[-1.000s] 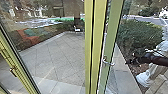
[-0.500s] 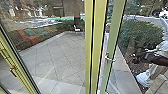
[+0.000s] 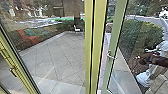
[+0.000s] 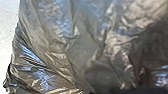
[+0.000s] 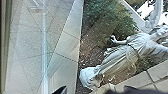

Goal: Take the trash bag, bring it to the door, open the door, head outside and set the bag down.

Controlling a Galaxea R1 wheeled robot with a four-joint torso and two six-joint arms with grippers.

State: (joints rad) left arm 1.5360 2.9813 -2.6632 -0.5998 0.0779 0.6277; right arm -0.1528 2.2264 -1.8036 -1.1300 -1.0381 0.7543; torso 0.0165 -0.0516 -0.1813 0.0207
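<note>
Door shifted rightward, handle with it; handle lies left of right gripper, likely the nearer arm; trash bag close before left wrist, can't tell either grip state

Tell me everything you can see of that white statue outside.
The statue is a pale, robed figure, stone-like in look, with deep folds running down to a rounded white base. One forearm reaches outward. It stands upright on bare soil beside a hedge. A dark robot arm crosses before it; contact is unclear.
</note>
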